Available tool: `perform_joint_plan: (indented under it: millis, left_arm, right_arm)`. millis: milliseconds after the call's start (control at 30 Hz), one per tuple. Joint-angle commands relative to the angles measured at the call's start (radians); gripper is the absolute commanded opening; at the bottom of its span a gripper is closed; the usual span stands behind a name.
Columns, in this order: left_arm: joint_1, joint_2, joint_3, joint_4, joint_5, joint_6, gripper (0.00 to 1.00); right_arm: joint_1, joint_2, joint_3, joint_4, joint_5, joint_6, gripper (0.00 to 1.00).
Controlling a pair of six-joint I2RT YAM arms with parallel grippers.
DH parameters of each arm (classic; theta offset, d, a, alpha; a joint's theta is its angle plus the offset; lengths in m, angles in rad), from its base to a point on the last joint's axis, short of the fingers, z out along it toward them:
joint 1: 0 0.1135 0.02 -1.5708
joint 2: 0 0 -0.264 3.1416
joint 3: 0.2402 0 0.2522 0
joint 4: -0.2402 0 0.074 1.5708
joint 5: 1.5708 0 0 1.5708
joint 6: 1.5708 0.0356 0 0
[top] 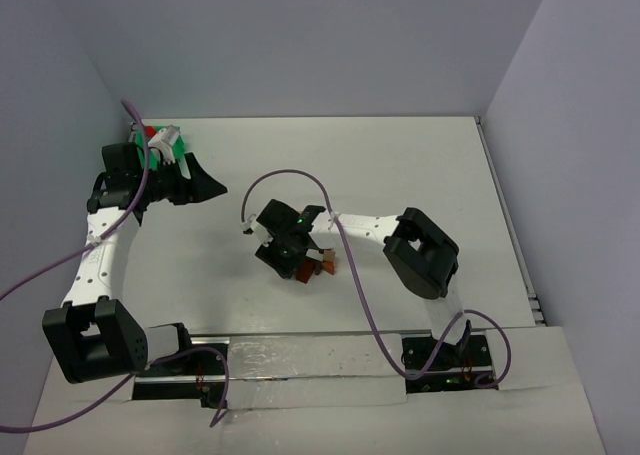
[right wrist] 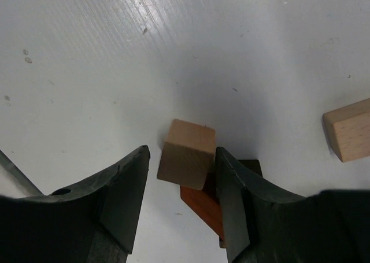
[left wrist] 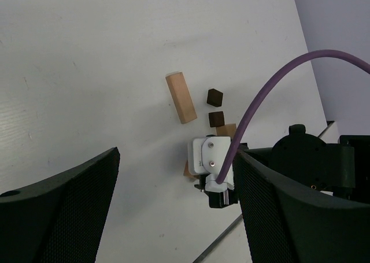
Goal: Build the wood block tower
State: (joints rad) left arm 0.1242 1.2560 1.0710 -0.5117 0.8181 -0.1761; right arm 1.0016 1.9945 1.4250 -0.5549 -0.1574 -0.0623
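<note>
The right fingers [right wrist: 124, 199] stand narrow around a light tan block [right wrist: 186, 153], one side not yet touching, with a reddish-brown block [right wrist: 199, 208] just beside it. The left fingers [left wrist: 69, 205] gape wide above the desk [left wrist: 87, 43].

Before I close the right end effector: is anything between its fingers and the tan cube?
Nothing visible does. The tan cube sits between the fingers of the right end effector, with a bare gap on one side and the other finger close against it. A reddish-brown block lies beneath the cube, not between.
</note>
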Motion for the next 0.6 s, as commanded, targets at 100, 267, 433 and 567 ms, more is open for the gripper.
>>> perform_joint_plan:
  millis: [100, 267, 433, 567]
  left_arm:
    - [0.018, -0.013, 0.016, 0.047, 0.020, -0.006, 0.85]
    - [0.024, -0.017, 0.020, 0.047, 0.003, -0.014, 0.85]
    - [0.029, -0.018, 0.020, 0.065, -0.076, -0.067, 0.86]
    - [0.029, 0.026, 0.050, 0.050, -0.259, -0.169, 0.90]
  right_arm:
    - [0.006, -0.034, 0.017, 0.008, 0.048, 0.057, 0.26]
    - [0.015, -0.107, 0.026, -0.016, 0.100, 0.144, 0.00]
    - [0.015, -0.199, 0.076, -0.060, 0.265, 0.314, 0.00]
    - [0.012, -0.175, 0.256, -0.222, 0.510, 0.509, 0.00]
